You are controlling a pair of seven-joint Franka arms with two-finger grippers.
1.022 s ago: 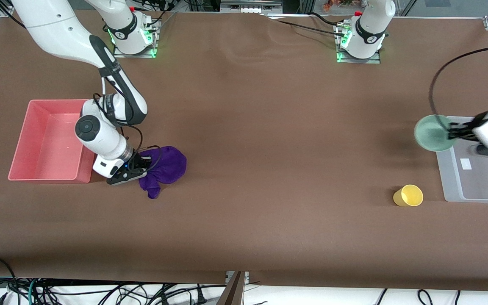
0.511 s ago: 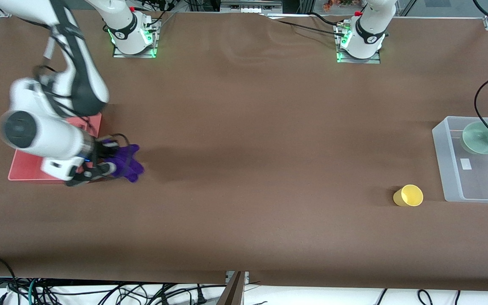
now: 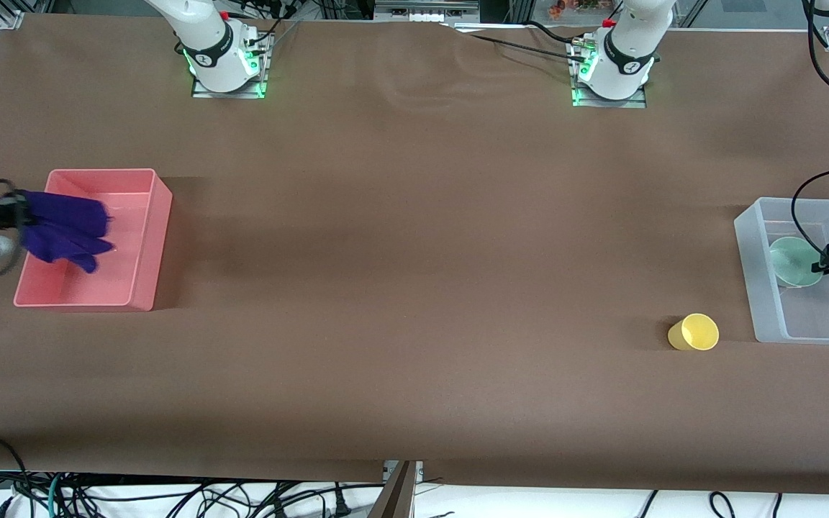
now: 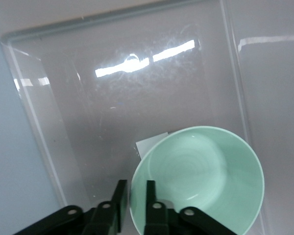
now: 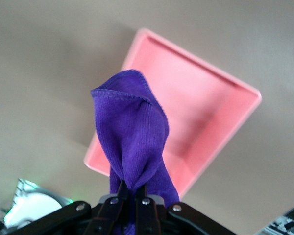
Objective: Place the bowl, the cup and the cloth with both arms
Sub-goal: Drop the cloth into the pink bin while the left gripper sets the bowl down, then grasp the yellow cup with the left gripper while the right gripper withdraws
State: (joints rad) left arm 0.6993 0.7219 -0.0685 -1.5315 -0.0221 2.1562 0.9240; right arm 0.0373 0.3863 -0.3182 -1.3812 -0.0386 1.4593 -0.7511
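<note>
In clear bin (image 4: 49, 147), blank label (image 4: 146, 145)

We can't read any text, brand, no. or sign in these views. Only candidate: a small white rectangular paper label (image 3: 791, 278) on the floor of the clear plastic rectangular bin (image 3: 745, 244), partly under the bowl in the left wrist view; looks blank to us.

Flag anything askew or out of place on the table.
Only the yellow cup: it stands upright on the table beside the clear bin, outside it. The bowl is set down in its bin and the cloth is held over its bin.
</note>
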